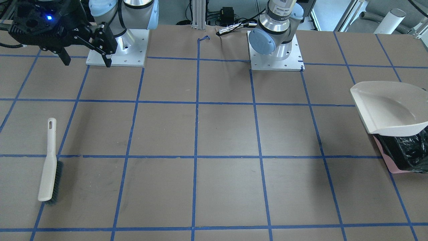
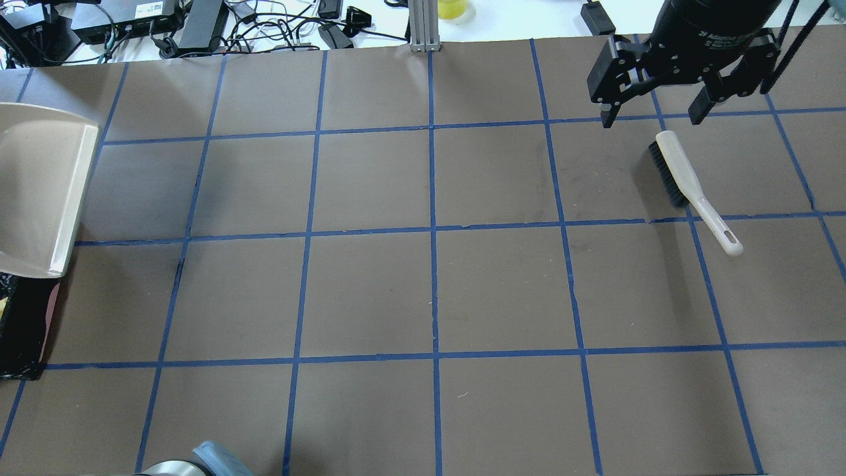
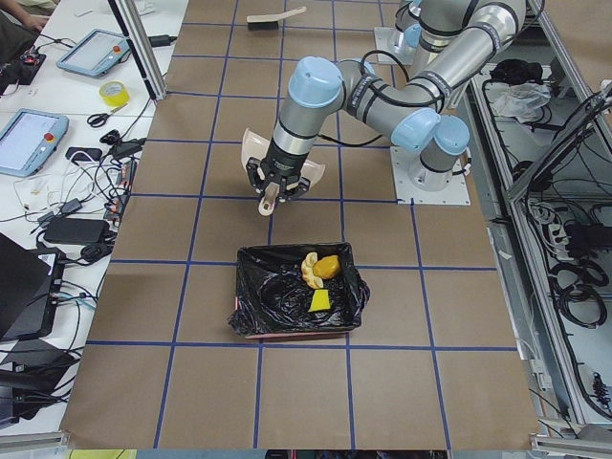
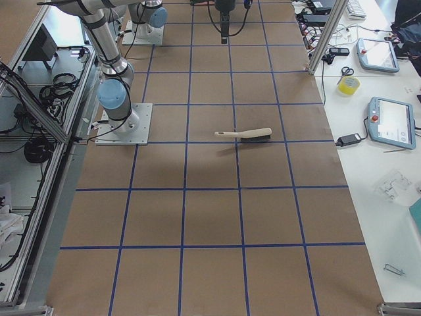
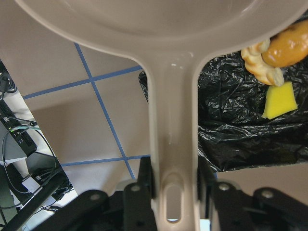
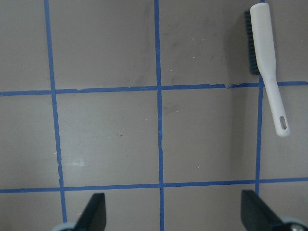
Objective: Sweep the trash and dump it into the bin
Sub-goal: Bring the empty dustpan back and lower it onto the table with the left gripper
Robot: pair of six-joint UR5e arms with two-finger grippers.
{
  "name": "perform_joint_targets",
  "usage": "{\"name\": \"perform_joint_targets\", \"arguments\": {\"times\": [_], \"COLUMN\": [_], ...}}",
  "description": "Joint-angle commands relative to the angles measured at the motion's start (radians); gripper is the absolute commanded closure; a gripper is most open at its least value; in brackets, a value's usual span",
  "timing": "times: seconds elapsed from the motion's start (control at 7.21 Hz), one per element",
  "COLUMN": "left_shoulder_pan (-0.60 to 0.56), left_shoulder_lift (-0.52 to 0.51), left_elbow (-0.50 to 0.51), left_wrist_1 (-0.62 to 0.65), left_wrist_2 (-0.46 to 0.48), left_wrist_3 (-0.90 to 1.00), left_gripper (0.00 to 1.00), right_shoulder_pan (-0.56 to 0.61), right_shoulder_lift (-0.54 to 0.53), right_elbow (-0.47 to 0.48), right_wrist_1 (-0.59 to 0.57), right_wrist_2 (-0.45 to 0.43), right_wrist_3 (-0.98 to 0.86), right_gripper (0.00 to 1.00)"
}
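Observation:
The trash lies inside the bin (image 3: pixel 263 304), a pink container (image 1: pixel 384 157) lined with a black bag. It is a golden-brown lump (image 5: pixel 288 43), a cream crescent (image 5: pixel 259 65) and a yellow wedge (image 5: pixel 279 100). My left gripper (image 5: pixel 174 192) is shut on the handle of the beige dustpan (image 1: pixel 388 107). It holds the pan empty and tilted beside and above the bin. My right gripper (image 2: pixel 651 112) is open and empty, hovering high over the table, off to one side of the brush (image 2: pixel 687 188). The brush lies flat on the table.
The table is brown paper with a blue tape grid (image 2: pixel 433 231). The arm bases (image 1: pixel 276 50) stand at the robot's edge. Cables and electronics (image 2: pixel 165 26) lie beyond the far edge. The bin also shows at the left edge of the overhead view (image 2: pixel 23 324).

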Motion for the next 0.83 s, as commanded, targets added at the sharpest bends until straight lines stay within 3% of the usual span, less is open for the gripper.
{"name": "perform_joint_targets", "arguments": {"times": [0.0,0.42,0.69], "left_shoulder_pan": [-0.118,-0.340,-0.430], "left_shoulder_lift": [-0.055,-0.193,-0.296], "left_elbow": [0.001,0.003,0.030], "left_wrist_1": [-0.024,-0.014,-0.003], "left_wrist_2": [0.001,0.037,0.038], "left_wrist_3": [-0.241,-0.552,-0.601], "left_gripper": [1.00,1.00,1.00], "right_shoulder_pan": [0.000,0.000,0.000], "right_shoulder_lift": [0.000,0.000,-0.002], "right_elbow": [0.000,0.000,0.000], "right_wrist_1": [0.000,0.001,0.001], "right_wrist_2": [-0.001,-0.001,-0.003], "right_wrist_3": [0.002,0.002,0.000], "right_gripper": [0.00,0.00,0.00]}}
